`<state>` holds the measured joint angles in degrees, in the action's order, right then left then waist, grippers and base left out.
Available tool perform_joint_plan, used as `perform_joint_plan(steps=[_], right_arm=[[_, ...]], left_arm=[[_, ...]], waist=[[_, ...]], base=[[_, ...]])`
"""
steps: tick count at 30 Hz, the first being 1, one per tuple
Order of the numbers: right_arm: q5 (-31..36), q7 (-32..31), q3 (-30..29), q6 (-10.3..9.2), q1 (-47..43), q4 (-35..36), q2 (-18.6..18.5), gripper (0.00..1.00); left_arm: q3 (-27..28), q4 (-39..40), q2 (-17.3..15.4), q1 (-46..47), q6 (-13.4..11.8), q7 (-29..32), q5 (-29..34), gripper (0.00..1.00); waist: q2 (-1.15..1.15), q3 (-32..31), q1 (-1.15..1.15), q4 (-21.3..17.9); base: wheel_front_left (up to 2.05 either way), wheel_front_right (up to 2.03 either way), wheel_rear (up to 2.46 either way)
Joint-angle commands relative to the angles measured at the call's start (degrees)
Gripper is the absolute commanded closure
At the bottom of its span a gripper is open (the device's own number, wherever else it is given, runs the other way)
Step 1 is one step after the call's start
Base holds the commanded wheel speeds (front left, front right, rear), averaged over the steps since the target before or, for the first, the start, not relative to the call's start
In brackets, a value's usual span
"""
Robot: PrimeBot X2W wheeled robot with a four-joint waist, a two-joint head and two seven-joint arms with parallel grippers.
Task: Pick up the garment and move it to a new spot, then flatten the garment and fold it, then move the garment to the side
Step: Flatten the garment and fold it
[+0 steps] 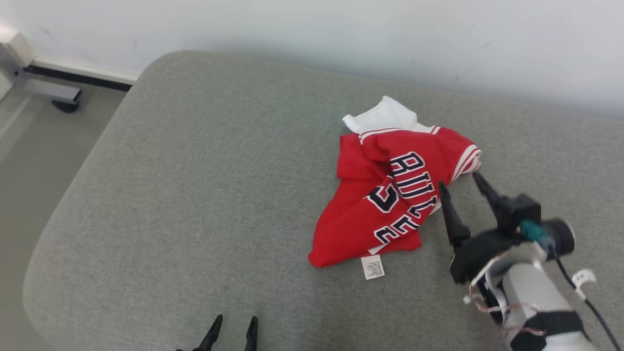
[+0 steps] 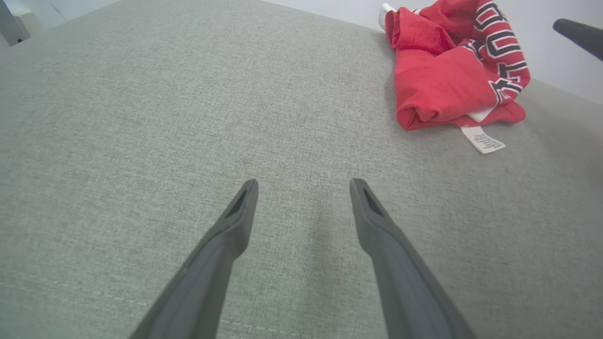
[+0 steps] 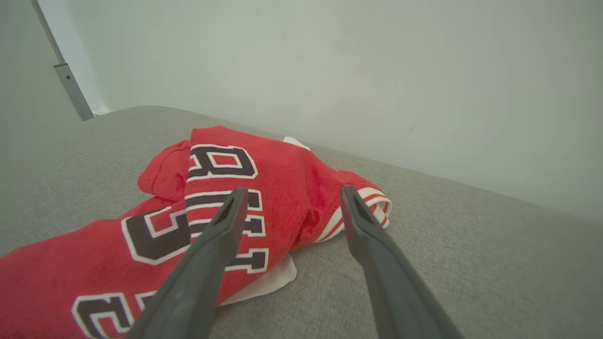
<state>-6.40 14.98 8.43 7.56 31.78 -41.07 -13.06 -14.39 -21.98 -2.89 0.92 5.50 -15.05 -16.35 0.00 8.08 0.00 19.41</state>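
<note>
While the right gripper [image 1: 458, 180] [image 3: 293, 190] holds its two long dark fingers [image 1: 451, 214] spread wide apart and clamped on nothing, their tips hang at the right edge of the crumpled red jersey [image 1: 351, 229] [image 3: 282, 174], close to its white-and-red striped trim [image 1: 465, 163]. From the right wrist view one finger crosses in front of the navy, white-edged lettering [image 3: 221, 162]; whether it touches the cloth is hard to say. The left gripper [image 1: 235, 318] [image 2: 304, 181] waits at the near edge with its fingers also parted and bare, low over the grey woven-fabric padded surface [image 1: 195, 195] [image 2: 141, 117] and well apart from the jersey [image 2: 438, 80]. That garment lies bunched in a heap right of the surface's middle, towards the far side, with a white part [image 1: 385, 114] showing at its far end and a small white printed care label [image 1: 373, 267] [image 2: 483, 140] lying flat at its near hem. Beyond the surface rises a pale plain wall [image 1: 312, 29]; on the left are a grey floor [image 1: 29, 161] and a grey metal frame foot [image 1: 46, 88].
</note>
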Motion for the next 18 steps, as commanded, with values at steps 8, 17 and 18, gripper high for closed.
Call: perform_joint_plan(steps=[8,17,18], right_arm=[[-4.31,0.25,4.52,-0.16,-10.29,0.83,1.3,0.0],[-7.33,0.26,12.14,-0.16,-10.8,0.05,3.46,0.0],[-7.53,0.26,13.18,-0.16,-10.71,-0.02,3.64,0.0]], left_arm=[[-0.1,0.12,0.0,-1.21,0.35,-0.18,0.43,0.0],[-0.07,-0.36,0.0,-1.54,0.4,-0.18,0.49,0.0],[-0.07,-0.38,0.0,-1.56,0.33,-0.18,0.37,0.0]], waist=[[0.0,-2.09,0.0,-2.7],[0.0,-1.64,0.0,-1.25],[0.0,-1.63,0.0,-1.07]], base=[[0.0,0.0,0.0],[0.0,0.0,0.0],[0.0,0.0,0.0]])
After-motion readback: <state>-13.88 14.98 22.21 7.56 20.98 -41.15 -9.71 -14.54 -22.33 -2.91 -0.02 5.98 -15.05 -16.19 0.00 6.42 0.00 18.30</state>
